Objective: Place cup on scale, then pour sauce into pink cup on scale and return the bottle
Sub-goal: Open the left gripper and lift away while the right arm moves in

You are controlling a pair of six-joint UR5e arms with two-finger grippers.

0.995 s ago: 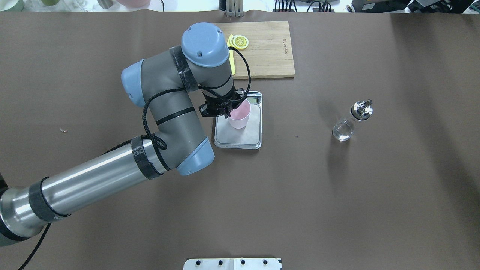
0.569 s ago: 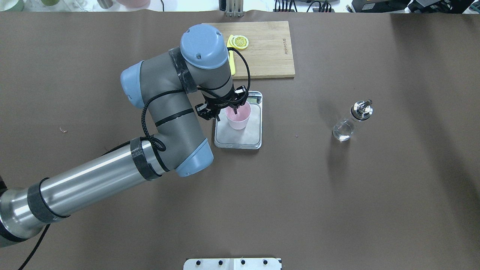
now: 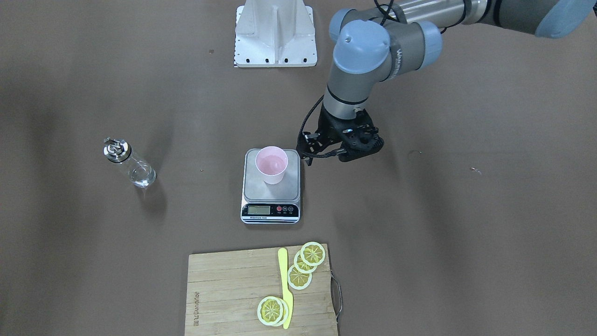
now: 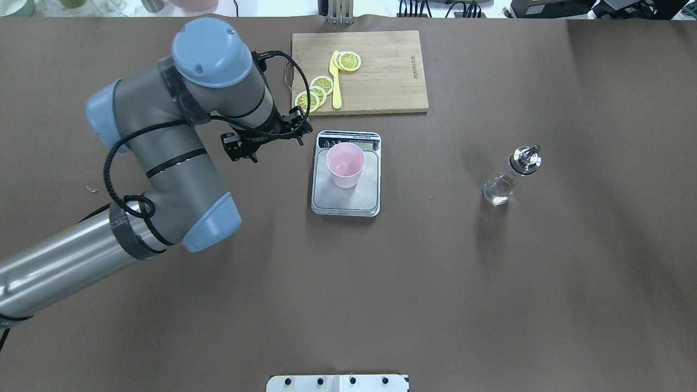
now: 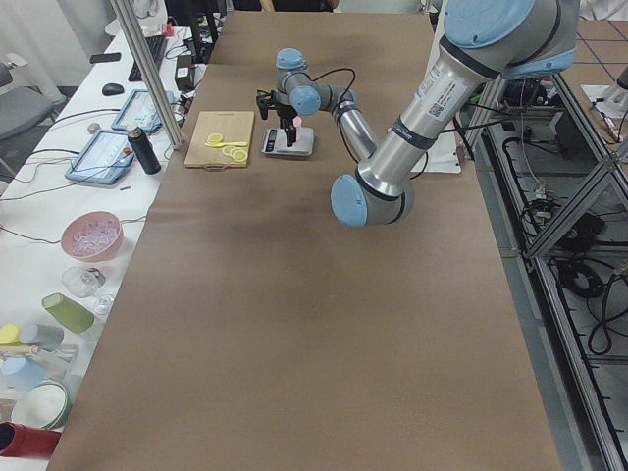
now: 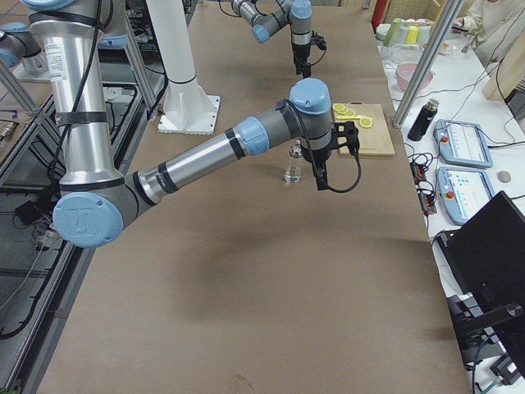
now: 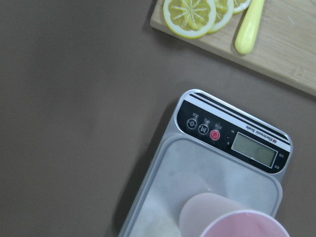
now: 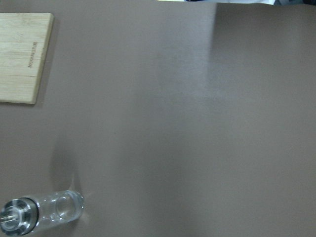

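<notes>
Overhead exterior: cup (image 4: 345, 165) (empty) on scale (image 4: 348, 200)

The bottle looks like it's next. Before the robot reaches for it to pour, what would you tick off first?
1. Cup upright on the scale platform: ok.
2. Left gripper apart from the cup: ok.
3. Bottle upright on the table, nothing touching it: ok.
4. Right gripper open for the grasp: cannot tell; it shows only in the side view.
5. Scale's display zeroed: cannot tell; no digits readable.
</notes>
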